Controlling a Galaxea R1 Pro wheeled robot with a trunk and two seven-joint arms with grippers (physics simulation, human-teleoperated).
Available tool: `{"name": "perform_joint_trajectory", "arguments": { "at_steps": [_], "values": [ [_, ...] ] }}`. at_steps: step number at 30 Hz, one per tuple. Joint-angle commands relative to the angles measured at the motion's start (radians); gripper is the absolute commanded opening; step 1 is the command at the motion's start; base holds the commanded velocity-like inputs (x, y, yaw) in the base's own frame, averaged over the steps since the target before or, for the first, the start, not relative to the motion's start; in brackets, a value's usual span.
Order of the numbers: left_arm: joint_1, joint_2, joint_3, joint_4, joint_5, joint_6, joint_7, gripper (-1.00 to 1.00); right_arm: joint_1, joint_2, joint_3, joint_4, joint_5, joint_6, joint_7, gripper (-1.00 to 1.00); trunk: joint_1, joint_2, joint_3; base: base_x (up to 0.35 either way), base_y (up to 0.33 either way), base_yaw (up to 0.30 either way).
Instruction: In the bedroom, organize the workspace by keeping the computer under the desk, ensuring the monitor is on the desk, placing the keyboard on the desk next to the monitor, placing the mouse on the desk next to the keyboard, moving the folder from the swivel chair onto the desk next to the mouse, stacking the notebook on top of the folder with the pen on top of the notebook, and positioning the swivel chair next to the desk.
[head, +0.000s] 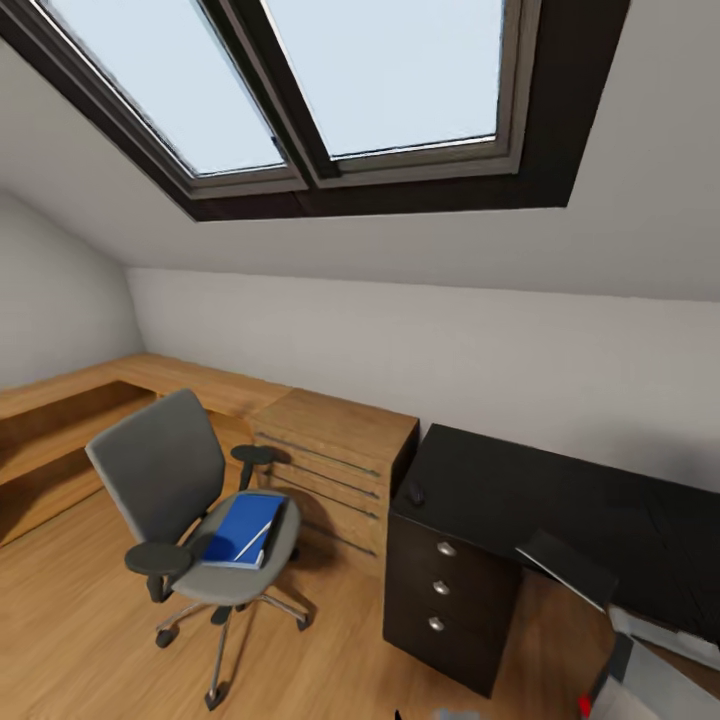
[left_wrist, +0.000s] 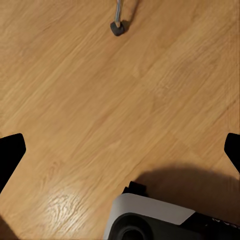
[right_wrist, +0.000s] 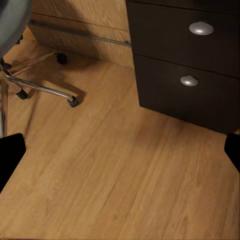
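The grey swivel chair (head: 170, 480) stands on the wood floor left of the black desk (head: 520, 490), with the oak cabinet between them. The blue folder (head: 243, 530) lies on its seat, crossed by a thin pale line. A small dark mouse (head: 415, 492) sits on the desk's left end above the drawer unit (head: 440, 590). At the desk's front edge lies a flat dark grey slab with a pale edge (head: 566, 566), probably the notebook. The pale computer (head: 655, 690) with a red light is at the lower right. My left gripper (left_wrist: 121, 150) and right gripper (right_wrist: 121, 150) hang open over bare floor.
A light oak cabinet (head: 335, 450) and low oak shelving (head: 60, 420) line the wall under the skylight. The chair's chrome legs (right_wrist: 42, 86) and a castor (left_wrist: 117, 27) lie close ahead. The drawer fronts (right_wrist: 195, 60) are close to my right gripper. My base (left_wrist: 150, 220) is below.
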Motion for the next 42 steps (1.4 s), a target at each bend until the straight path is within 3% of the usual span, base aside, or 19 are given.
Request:
{"name": "perform_joint_trajectory", "arguments": {
  "at_steps": [1,6,17,42],
  "values": [
    [0.000,0.001,-0.007,-0.001,0.011,-0.004,0.007,1.00,-0.001,0.003,0.009,0.012,0.015,-0.003,-0.021,1.00,0.001,-0.001,-0.002,0.320,0.000,0.272],
    [0.000,0.002,-0.007,-0.001,0.011,-0.004,0.008,1.00,-0.001,0.003,0.010,0.025,0.037,-0.003,-0.036,1.00,0.001,-0.001,-0.004,0.249,0.033,0.272],
    [0.000,0.002,-0.007,-0.001,0.011,-0.005,0.008,1.00,-0.001,0.003,0.007,0.027,0.039,-0.006,-0.037,1.00,0.001,-0.001,-0.011,0.127,0.051,0.248],
    [0.000,0.000,-0.006,-0.001,0.009,-0.008,0.008,1.00,-0.001,0.003,0.003,0.030,0.037,-0.025,-0.037,1.00,0.001,-0.001,-0.012,0.001,0.000,0.007]
  ]
}}
